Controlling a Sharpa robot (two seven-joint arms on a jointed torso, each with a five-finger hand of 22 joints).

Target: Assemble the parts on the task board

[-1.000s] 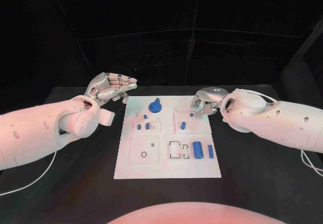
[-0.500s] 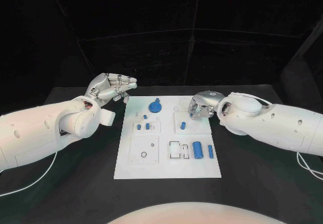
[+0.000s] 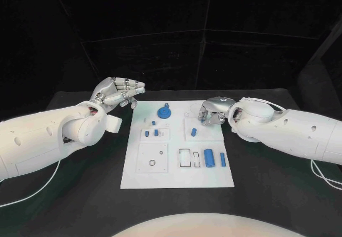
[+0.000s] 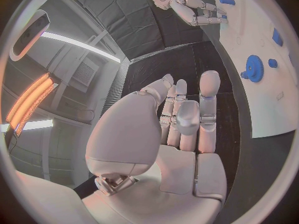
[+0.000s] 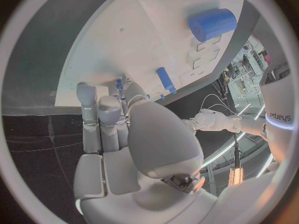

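Observation:
The white task board (image 3: 178, 170) lies mid-table. On it are a blue gear (image 3: 164, 113), a short blue peg (image 3: 193, 132), small blue pieces (image 3: 151, 133) and a thick blue cylinder (image 3: 209, 157) beside a thin one (image 3: 222, 158). My right hand (image 3: 214, 111) hovers over the board's far right part, fingers pointing down. In the right wrist view a small blue pin (image 5: 118, 84) sits at its fingertips, close to the standing peg (image 5: 165, 79). My left hand (image 3: 117, 92) is raised off the board's far left corner, fingers straight, holding nothing (image 4: 181, 119).
Black table (image 3: 271, 187) surrounds the board on all sides. Rectangular cut-outs (image 3: 190, 158) and a small ring (image 3: 151, 163) mark the board's near half. The left wrist view also shows the gear (image 4: 253, 67) and my right hand (image 4: 193, 7).
My right hand has shifted a little left over the board's far right part and turned its fingers down. The left hand has stayed where it was.

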